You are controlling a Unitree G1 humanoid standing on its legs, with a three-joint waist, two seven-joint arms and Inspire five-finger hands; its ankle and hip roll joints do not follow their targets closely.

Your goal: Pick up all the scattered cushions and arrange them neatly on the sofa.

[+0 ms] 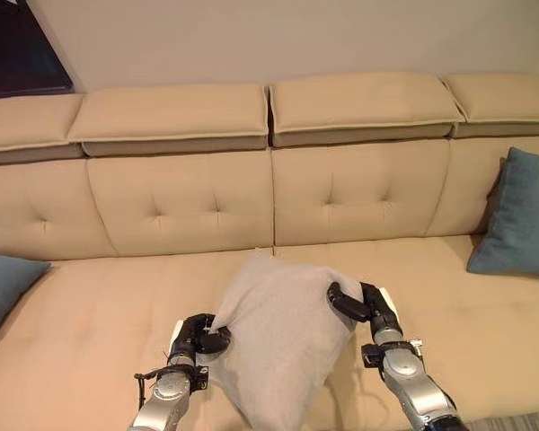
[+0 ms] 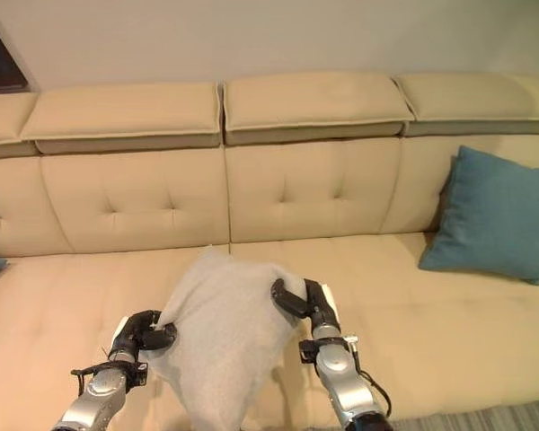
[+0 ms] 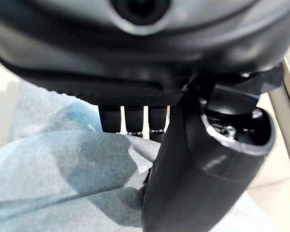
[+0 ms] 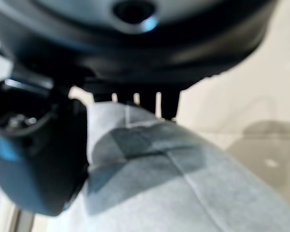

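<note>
Far left of the beige sofa [image 1: 162, 296], at its seat edge: corner of a blue cushion [image 1: 4, 283], lying against the seat. Toward the middle front of the sofa seat: left hand [image 1: 200, 337], forearm angled up from below, fingers and thumb pinched on the left corner of the grey cushion [image 1: 278, 346]; in the left wrist view, fingers [image 3: 134, 118] tucked behind the grey cloth, thumb pressed across the front. Grey cushion held up between both hands, just above the front of the sofa seat, tilted, one corner pointing up toward the sofa back, lower corner hanging down past the seat's front edge. Right of it: right hand [image 1: 359, 305], wrist bent, fingers curled over the cushion's upper right corner, gripping it. Far right of the sofa: teal cushion [image 2: 494, 215] propped upright against the backrest, well apart from the grey one.
</note>
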